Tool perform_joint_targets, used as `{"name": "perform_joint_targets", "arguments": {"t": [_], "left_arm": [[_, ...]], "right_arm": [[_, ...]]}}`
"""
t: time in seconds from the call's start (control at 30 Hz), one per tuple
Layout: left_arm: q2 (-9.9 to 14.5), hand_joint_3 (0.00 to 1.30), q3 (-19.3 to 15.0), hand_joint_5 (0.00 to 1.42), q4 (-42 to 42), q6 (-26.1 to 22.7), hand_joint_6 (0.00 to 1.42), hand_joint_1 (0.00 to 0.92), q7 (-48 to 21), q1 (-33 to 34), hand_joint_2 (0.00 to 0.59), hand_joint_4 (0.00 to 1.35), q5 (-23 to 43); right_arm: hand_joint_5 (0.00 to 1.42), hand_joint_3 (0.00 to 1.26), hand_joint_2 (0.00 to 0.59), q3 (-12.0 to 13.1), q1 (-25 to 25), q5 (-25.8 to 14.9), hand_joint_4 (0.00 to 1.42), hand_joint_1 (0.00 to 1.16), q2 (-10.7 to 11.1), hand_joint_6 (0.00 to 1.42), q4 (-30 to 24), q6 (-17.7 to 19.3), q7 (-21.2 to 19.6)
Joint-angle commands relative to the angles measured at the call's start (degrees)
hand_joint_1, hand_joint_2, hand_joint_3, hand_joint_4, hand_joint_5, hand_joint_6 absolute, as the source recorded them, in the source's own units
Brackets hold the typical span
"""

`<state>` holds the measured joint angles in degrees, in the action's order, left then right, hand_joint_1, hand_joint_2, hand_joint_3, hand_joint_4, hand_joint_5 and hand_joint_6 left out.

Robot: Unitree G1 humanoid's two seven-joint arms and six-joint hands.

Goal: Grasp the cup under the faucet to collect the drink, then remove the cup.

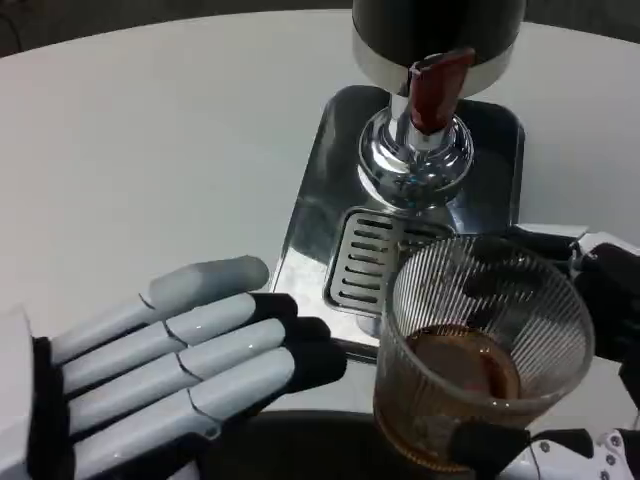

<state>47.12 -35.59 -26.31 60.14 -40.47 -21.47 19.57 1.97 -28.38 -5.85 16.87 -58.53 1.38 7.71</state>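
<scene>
A clear ribbed cup [480, 350] with brown drink in its lower part is at the lower right, in front of the drip grate [368, 262]. My right hand [590, 330] grips it, black fingers wrapped around its far side and a fingertip under its near side. The dispenser's chrome faucet [416, 155] with a red lever [433, 88] stands behind the cup, on a shiny metal base [320, 180]. My left hand [170, 360] lies at the lower left with fingers stretched out toward the cup, holding nothing, a short gap from the glass.
The dark dispenser body [438, 30] rises at the top edge. White table [150, 150] spreads out to the left and far side. A dark curved edge [300, 440] runs along the bottom below the cup.
</scene>
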Motion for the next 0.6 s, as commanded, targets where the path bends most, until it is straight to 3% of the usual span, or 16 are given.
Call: {"name": "perform_joint_targets", "arguments": {"t": [0.03, 0.6], "left_arm": [[-0.5, 0.04, -1.3, 0.05, 0.2, 1.2, 0.0, 0.0, -0.2, -1.7, 0.072, 0.0, 0.2], [-1.2, 0.05, -4.1, 0.06, 1.2, 2.4, 0.0, 0.0, 0.0, -4.7, 0.072, 0.0, 1.0]], "right_arm": [[0.87, 0.71, 0.176, -1.3, 1.4, 0.2, 0.8, 0.95, -0.1, 0.75, -1.5, -0.8, -0.6], [0.88, 0.71, 0.182, -5.9, 6.7, 3.0, 0.8, 0.95, -0.9, 0.75, -1.5, -6.4, -0.2]]}}
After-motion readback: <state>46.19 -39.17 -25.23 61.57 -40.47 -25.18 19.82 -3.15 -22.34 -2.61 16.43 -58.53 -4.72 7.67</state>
